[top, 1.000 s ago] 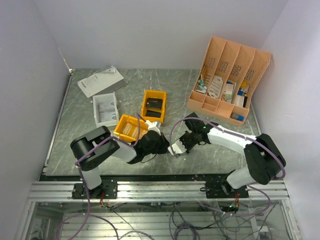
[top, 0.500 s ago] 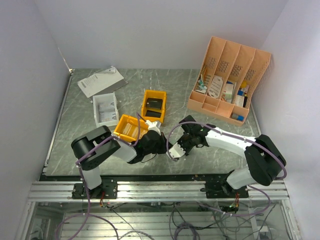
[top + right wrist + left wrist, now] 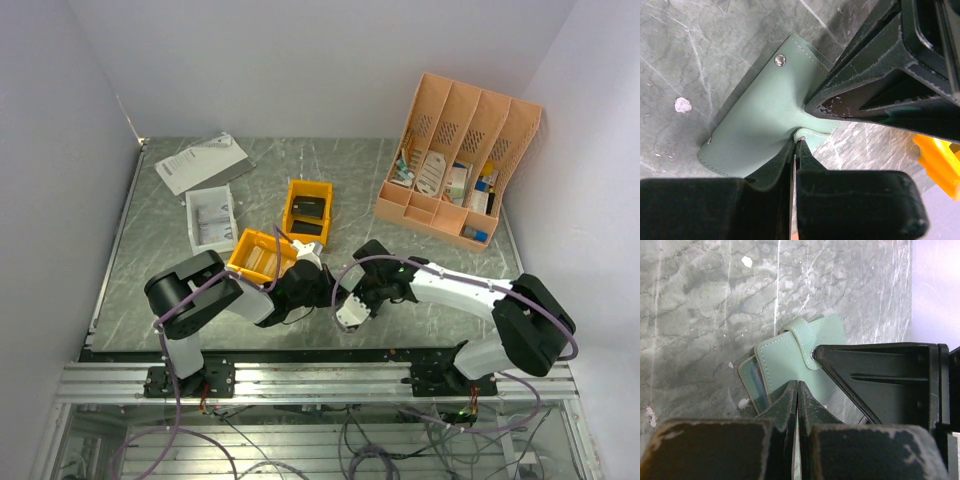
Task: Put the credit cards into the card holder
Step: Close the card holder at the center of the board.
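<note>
Top view: the right gripper [image 3: 345,305] has turned a bit vs. a sec ago. Now it sits right by the left gripper [image 3: 328,292] in the lower middle. The card holder [image 3: 787,351] is tucked under them, so can only see part of it from up here. I think they team up to pull it open so cards can go in. No cards in yet, I guess.

Left wrist view: the card holder lies on the table [image 3: 700,300], mid frame, snap strap on top. The left gripper is closed tight & looks to pinch its near edge. The right gripper is the black shape at the right, touching it.

Right wrist view: the right gripper is closed tight too, nipping the holder's edge by a snap. The left gripper fills the upper right.

The table is grey-green marble w/ white specks. On it: two orange bins [image 3: 307,212], a white tray [image 3: 211,220], a paper sheet [image 3: 200,162], and a peach desk organiser [image 3: 455,150] at upper right. White walls all round.
</note>
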`<control>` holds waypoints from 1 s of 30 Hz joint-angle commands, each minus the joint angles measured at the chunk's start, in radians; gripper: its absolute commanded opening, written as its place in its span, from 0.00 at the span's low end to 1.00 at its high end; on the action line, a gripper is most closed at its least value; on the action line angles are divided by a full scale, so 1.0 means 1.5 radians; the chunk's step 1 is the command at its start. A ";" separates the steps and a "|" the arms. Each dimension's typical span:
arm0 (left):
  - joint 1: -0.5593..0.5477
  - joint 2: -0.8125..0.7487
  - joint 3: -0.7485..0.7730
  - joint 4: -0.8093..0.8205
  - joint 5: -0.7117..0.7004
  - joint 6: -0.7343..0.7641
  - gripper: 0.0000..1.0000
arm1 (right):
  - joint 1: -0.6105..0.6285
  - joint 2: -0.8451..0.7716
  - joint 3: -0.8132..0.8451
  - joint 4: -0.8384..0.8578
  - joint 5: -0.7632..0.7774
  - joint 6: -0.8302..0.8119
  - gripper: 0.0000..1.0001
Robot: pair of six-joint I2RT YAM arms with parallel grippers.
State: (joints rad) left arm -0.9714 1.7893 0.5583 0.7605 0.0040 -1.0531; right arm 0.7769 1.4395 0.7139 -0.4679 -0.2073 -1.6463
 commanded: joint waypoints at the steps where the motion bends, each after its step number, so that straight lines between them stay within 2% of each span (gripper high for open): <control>1: -0.001 0.038 -0.004 -0.053 0.000 0.010 0.07 | 0.038 0.047 -0.067 -0.114 -0.076 0.020 0.00; 7: 0.001 0.037 -0.014 -0.039 0.002 0.008 0.07 | 0.044 0.048 -0.095 -0.115 -0.082 0.033 0.00; 13: 0.002 0.017 -0.018 -0.052 -0.001 0.011 0.07 | 0.043 0.060 -0.070 -0.145 -0.101 0.047 0.00; 24: 0.007 0.015 -0.021 -0.043 0.011 0.012 0.07 | 0.039 0.110 -0.022 -0.150 -0.155 0.183 0.00; 30: 0.015 0.007 -0.024 -0.040 0.020 0.015 0.07 | 0.039 0.112 -0.033 -0.145 -0.170 0.240 0.00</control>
State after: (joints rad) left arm -0.9588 1.7893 0.5510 0.7731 0.0174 -1.0561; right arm 0.8043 1.5021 0.7692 -0.4770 -0.2279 -1.4101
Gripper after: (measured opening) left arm 0.077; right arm 0.007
